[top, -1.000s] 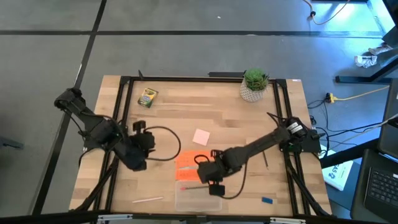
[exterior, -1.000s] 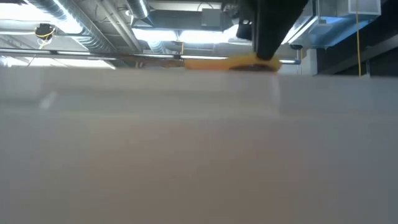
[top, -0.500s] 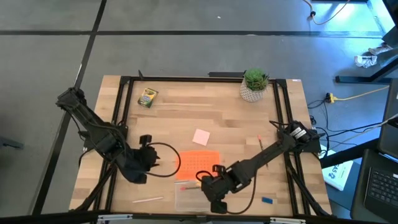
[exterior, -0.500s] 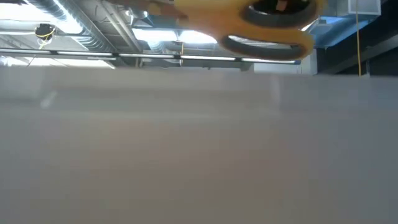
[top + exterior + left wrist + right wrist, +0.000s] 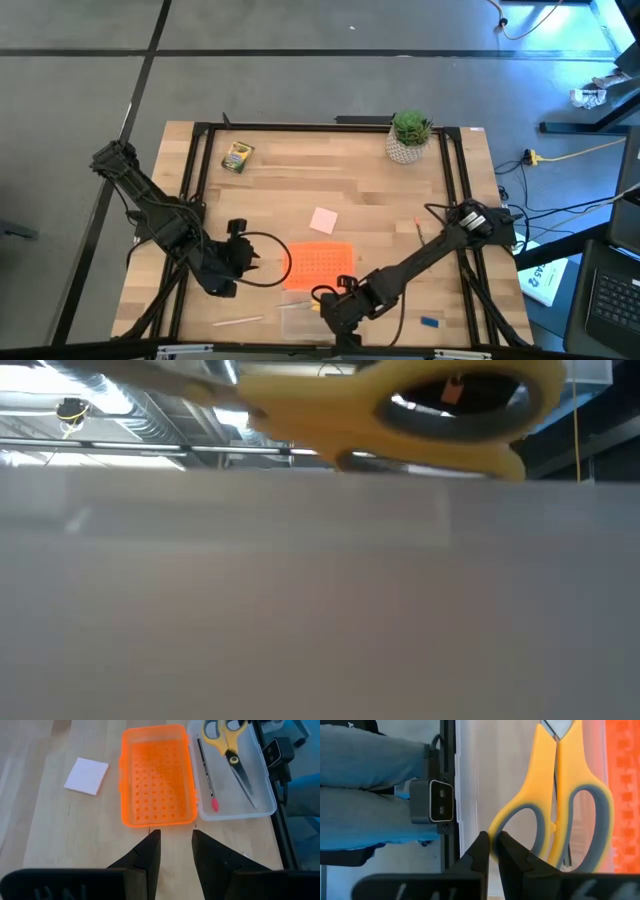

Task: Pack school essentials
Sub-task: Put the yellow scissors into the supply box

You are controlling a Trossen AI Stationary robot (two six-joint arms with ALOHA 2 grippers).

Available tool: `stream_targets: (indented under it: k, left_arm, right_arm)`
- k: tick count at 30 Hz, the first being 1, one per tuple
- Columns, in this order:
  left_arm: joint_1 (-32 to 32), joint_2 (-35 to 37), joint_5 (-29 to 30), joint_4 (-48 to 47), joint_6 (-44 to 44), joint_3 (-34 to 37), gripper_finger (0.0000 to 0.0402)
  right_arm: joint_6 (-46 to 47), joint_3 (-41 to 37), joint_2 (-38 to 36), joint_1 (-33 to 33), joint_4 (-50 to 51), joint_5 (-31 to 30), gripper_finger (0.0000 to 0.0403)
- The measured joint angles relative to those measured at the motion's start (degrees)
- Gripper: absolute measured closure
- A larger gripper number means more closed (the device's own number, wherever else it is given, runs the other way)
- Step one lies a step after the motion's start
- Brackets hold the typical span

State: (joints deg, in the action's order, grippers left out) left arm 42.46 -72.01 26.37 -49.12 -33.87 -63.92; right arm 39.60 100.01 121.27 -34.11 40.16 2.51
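The yellow-handled scissors hang over the clear tray of the open case, held by my right gripper. In the left wrist view the scissors point along the tray beside a thin pen. The low view shows their handle above the tray's near wall. The orange lid lies open beside the tray. My left gripper is open, short of the lid's edge, touching nothing. The pink pad, crayon box, blue piece and a pale pencil lie flat on the table. My right gripper pinches the outer rim of one handle loop of the scissors between its two fingers. It comes slanting down from the table's right side. The handle end is raised above the tray's near wall; whether the blades rest in the tray I cannot tell.
A potted plant stands at the far right corner. A thin pencil lies right of the lid. A small camera sits at the near edge, with a person's jeans-clad legs beyond it. Bare wood lies between the crayon box and the pad.
My right gripper has carried the scissors from over the orange lid toward the table's near edge, over the clear tray; in the low view their handle has come closer. My left gripper has shifted a little toward the near edge and then kept still.
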Motion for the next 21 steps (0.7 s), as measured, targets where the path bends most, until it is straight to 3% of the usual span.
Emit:
stream_targets:
  k: [21]
  left_arm:
    - [3.06, 0.01, -0.11, 1.81, 0.11, 0.00, 0.0298]
  right_arm:
    - [2.14, -0.07, 5.10, -0.94, -0.03, 2.10, 0.0377]
